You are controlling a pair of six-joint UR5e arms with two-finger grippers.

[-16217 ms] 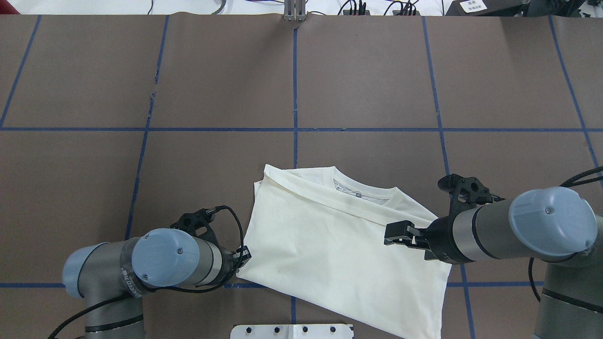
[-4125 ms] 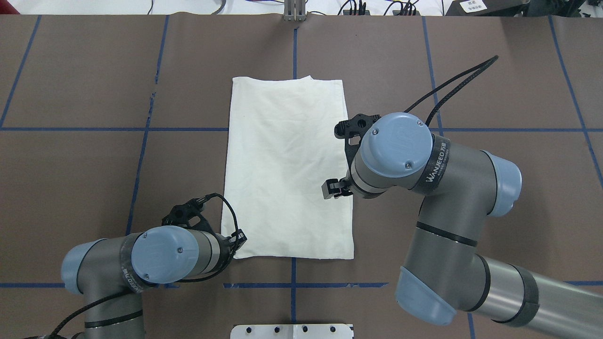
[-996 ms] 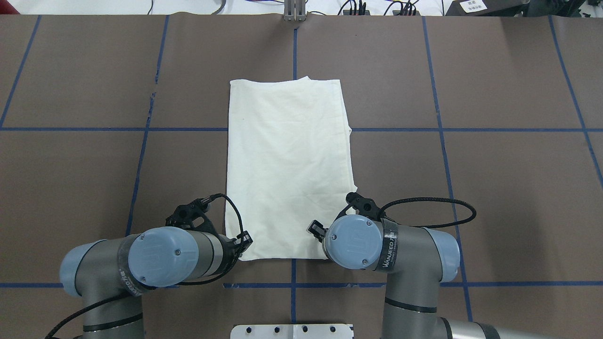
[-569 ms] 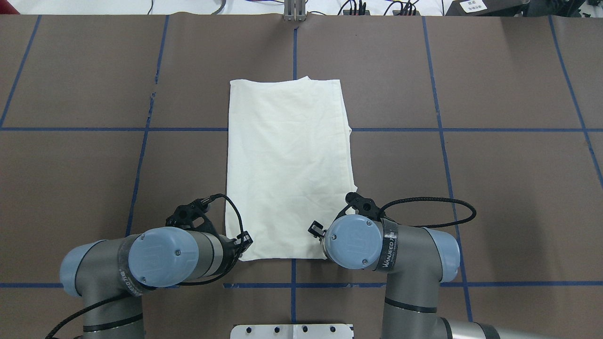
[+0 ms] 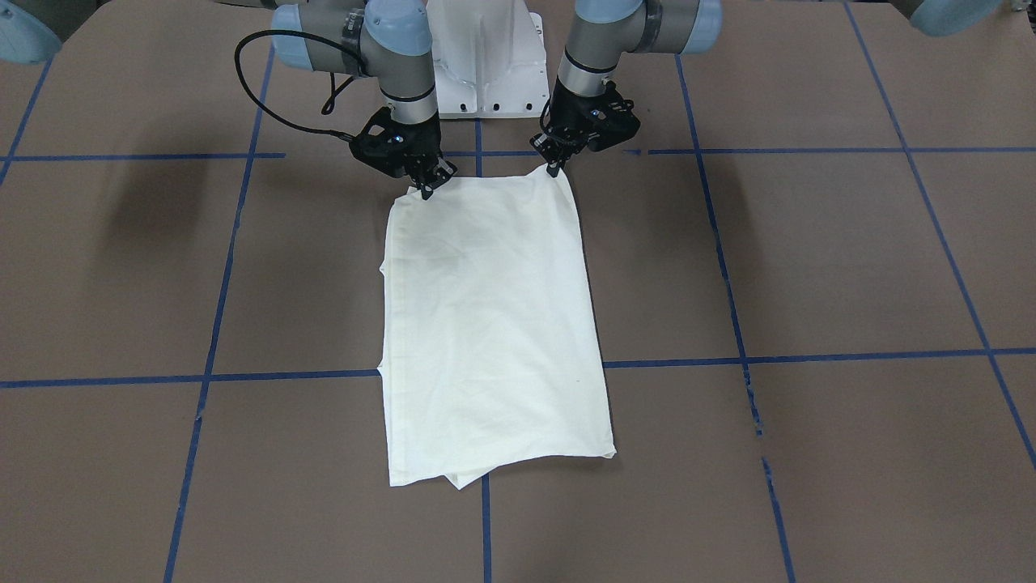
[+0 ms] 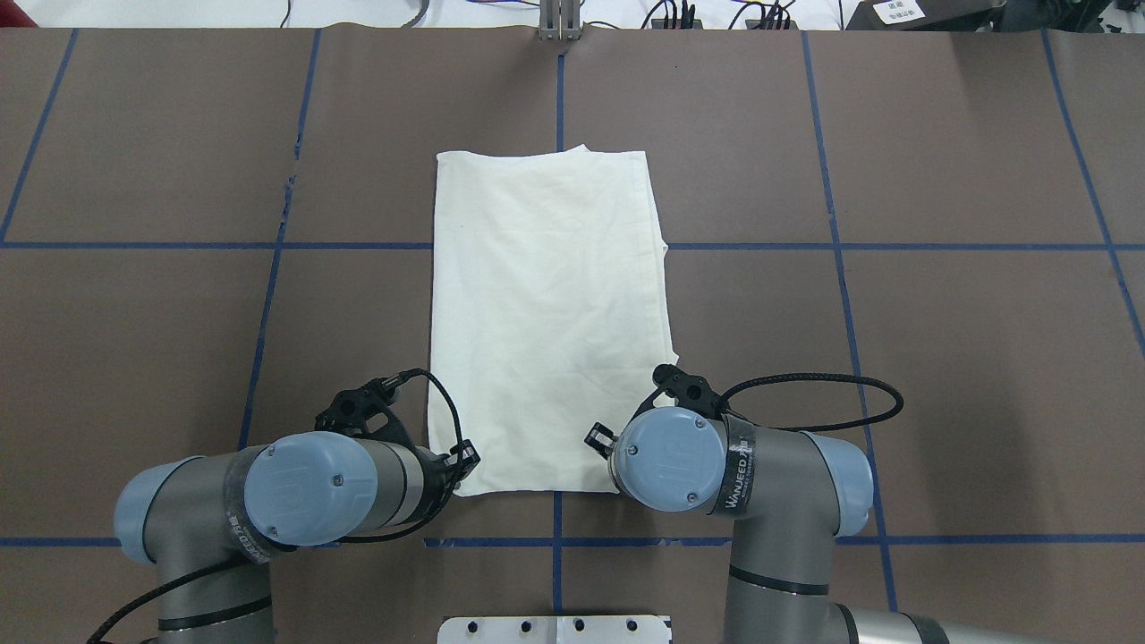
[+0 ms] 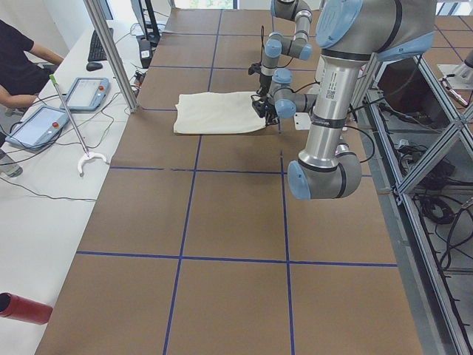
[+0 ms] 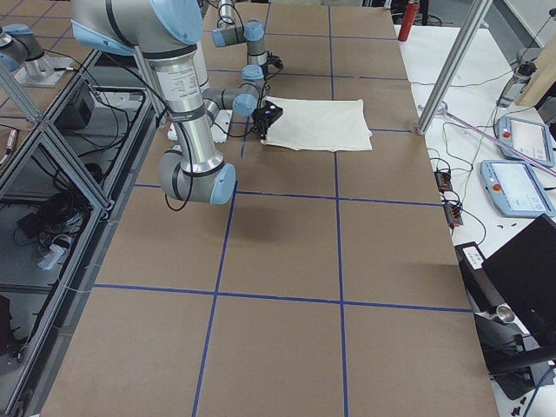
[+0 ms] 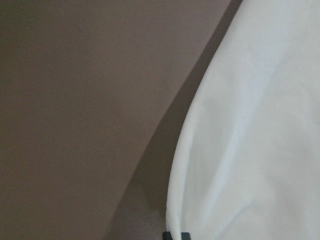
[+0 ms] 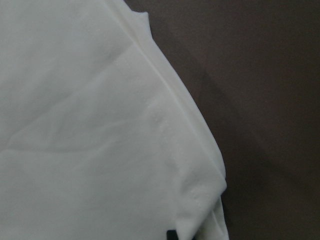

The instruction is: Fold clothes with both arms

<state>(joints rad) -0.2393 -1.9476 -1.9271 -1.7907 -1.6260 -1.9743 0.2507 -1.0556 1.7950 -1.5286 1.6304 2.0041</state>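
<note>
The left arm (image 6: 304, 487) is bent low over the brown surface (image 6: 939, 358), and the left pincer (image 5: 555, 168) is closed on the near left corner of the shirt (image 6: 546, 313). The cream shirt is laid flat as a long folded rectangle, stretched away from the robot. Its near right corner is between the tips of the closing right pincer (image 5: 426, 191), beneath the folded right arm (image 6: 707, 465).
</note>
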